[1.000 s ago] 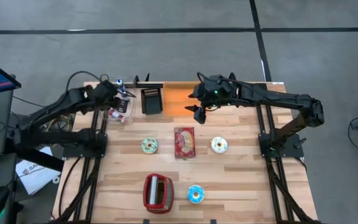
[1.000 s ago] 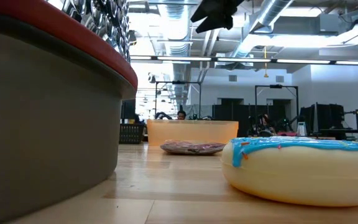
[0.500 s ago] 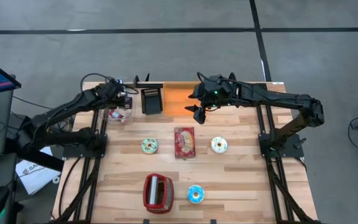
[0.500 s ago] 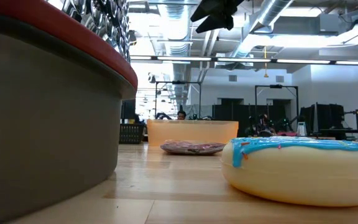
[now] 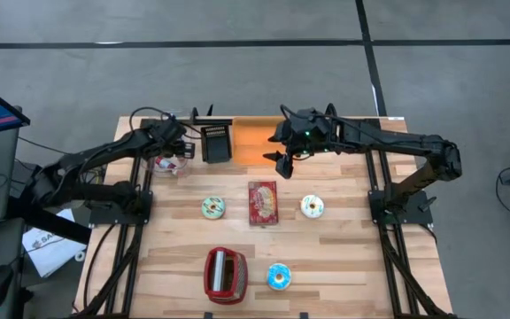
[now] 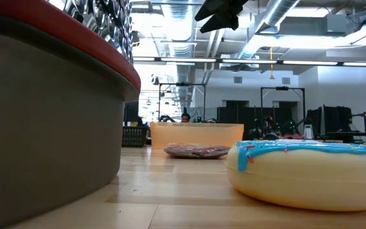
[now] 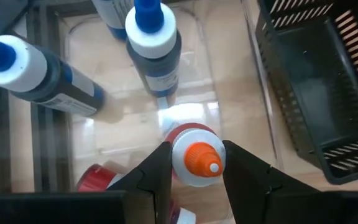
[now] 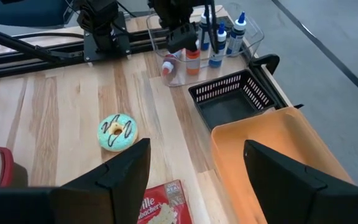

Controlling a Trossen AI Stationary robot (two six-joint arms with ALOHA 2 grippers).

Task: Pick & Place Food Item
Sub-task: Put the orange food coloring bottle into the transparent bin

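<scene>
The left gripper [image 7: 191,165] grips an orange-capped bottle [image 7: 194,157] inside the clear bin [image 5: 168,163] at the surface's far-left corner. The right gripper [image 5: 283,158] hovers partly open, empty, over the orange tray [image 5: 253,142].

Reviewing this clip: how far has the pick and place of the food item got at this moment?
Nothing looks placed yet: the orange bin shows nothing inside, and the donuts and cracker box lie on the table. In hand: the left gripper grips an orange-capped bottle in the clear tray. The right gripper hovers open over the bin. Carrying and placing remain.
</scene>
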